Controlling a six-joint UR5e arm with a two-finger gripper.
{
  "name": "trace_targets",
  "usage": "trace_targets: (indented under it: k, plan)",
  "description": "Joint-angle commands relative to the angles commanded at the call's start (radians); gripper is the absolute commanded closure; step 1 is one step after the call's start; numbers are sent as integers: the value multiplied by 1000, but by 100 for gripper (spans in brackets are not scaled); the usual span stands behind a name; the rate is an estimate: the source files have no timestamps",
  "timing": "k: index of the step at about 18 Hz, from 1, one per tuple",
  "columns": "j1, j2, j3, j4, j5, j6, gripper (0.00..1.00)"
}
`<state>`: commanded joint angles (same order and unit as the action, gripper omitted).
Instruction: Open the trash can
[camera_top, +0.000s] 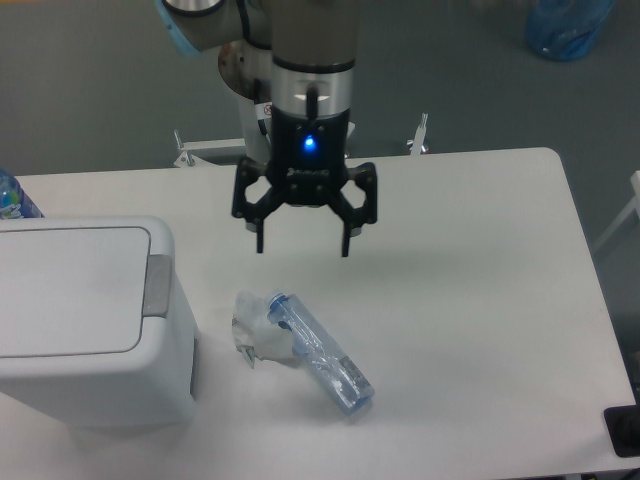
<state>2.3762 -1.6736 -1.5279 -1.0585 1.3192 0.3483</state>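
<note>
Black two-finger gripper (303, 246) hangs with jaws spread apart and empty, the large boxy white plastic trash can (85, 320), lid closed, well left of and below them.

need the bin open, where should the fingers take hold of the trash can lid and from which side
Best bet is the grey push-tab on the right edge of the trash can lid. It faces up and sits nearest the gripper, so come from above and the right with the open fingers, probably pressing rather than pinching.
</note>
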Motion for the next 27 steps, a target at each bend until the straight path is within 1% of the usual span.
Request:
trace_targets:
  k: [3,7,9,11,13,16,27]
  plan:
    - [-25,-11,-3,29,0,-44,0]
    - [-43,-23,2,49,-2,-78,0]
    - [-63,-34,-1,75,0,-115,0]
    - [-69,-40,-3,98,0,-124,0]
    - [-89,-46,2,107,0,-129,0]
    - [-113,-69,2,129,0,-126,0]
    - [-126,-74,-3,133,2,-121,0]
